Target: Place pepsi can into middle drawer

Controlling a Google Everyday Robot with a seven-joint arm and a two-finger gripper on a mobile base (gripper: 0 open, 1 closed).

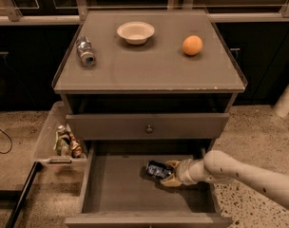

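Observation:
The middle drawer [116, 189] is pulled open at the bottom of the cabinet, a wide shallow box with a bare floor. The dark blue pepsi can [158, 170] lies on its side low over the drawer floor, right of centre. My gripper [166, 174] reaches in from the right on a white arm and is shut on the pepsi can. I cannot tell whether the can touches the floor.
On the cabinet top [149, 68] are a silver-grey can [85, 52] at left, a white bowl [135, 32] at the back and an orange [192, 45] at right. A shut drawer front with a small knob [149, 128] sits above. A clear bin [61, 139] of small items hangs at left.

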